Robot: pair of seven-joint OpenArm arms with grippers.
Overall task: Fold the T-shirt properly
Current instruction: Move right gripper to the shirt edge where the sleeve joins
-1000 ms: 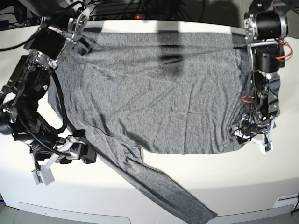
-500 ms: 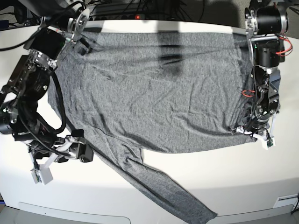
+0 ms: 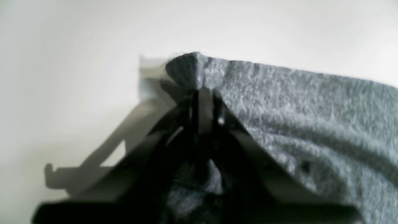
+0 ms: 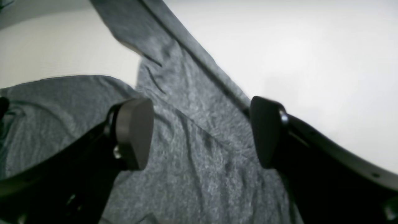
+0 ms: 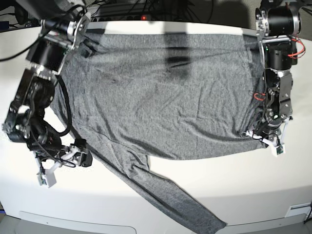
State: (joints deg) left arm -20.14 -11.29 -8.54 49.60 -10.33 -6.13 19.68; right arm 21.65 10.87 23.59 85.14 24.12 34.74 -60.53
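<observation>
The grey T-shirt (image 5: 165,92) lies spread flat across the white table (image 5: 253,195), one long sleeve (image 5: 180,204) running toward the front edge. My left gripper (image 5: 265,140) is at the shirt's right front corner. In the left wrist view it (image 3: 202,93) is shut on that corner of the T-shirt (image 3: 295,102), with fabric bunched at the tips. My right gripper (image 5: 61,163) stands open at the shirt's left edge. In the right wrist view it (image 4: 200,132) hangs over the T-shirt (image 4: 192,161), the dark pads (image 4: 133,133) wide apart with nothing between them.
Cables and a power strip with a red light (image 5: 144,18) run along the table's back edge. Bare white tabletop (image 5: 14,204) shows left of the shirt. The table's front rim (image 5: 78,222) is close below the sleeve.
My left gripper has closed on the shirt's right front corner. The right arm has shifted slightly, and its gripper stays open by the shirt's left edge.
</observation>
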